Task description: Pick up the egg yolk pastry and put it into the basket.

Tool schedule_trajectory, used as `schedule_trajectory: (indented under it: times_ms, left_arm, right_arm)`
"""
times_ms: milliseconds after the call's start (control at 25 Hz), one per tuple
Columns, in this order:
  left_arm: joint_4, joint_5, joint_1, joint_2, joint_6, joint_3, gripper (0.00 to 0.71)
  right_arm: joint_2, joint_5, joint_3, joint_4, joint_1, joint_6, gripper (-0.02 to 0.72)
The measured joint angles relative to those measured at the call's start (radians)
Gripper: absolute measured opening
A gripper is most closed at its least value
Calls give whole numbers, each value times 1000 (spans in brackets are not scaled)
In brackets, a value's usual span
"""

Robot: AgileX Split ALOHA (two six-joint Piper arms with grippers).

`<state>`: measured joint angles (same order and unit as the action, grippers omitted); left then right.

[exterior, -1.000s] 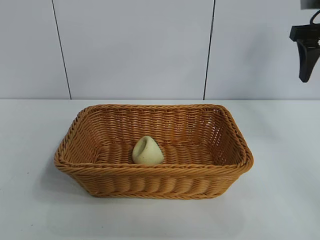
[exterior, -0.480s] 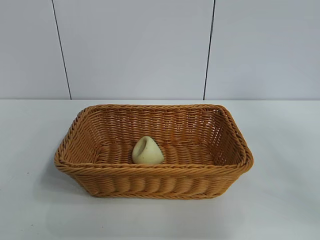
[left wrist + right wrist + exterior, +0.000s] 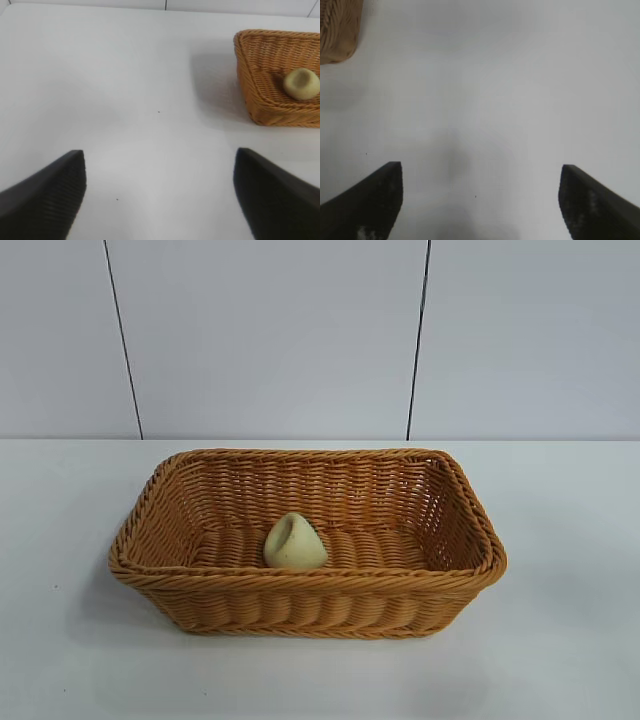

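A second ago a dark gripper hung in the upper right corner of the exterior view; that corner now shows only the pale wall, and neither arm appears there. The basket (image 3: pixel 305 540) and the egg yolk pastry (image 3: pixel 295 542) sit exactly as they did.

In the exterior view the basket stands at the middle of the white desk (image 3: pixel 70 660), with the pastry resting on its woven floor, slightly left of centre and close to the near wall. Two thin dark seams run down the wall panels behind. Nothing lies around the basket or over the pastry.

The left wrist view shows the left gripper (image 3: pixel 160 195) low in the frame, its fingers spread wide over bare desk and holding nothing; the basket with the pastry inside sits at the upper right. The right wrist view shows the right gripper (image 3: pixel 480 200) likewise, fingers spread and empty, with only a corner of the basket at the upper left and no pastry visible.
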<state>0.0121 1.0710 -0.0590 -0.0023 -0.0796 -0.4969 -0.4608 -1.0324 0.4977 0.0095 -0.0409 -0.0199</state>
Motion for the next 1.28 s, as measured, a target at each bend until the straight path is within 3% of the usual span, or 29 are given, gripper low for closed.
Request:
schedule_trajectory:
  times_ms: [1000,1280]
  left_arm:
    - [1,0,0,0,0,0,587]
    - [1,0,0,0,0,0,587]
  right_arm:
    - [446,9,-1,7,53,0,615]
    - [464,5,-1,8,53,0,615]
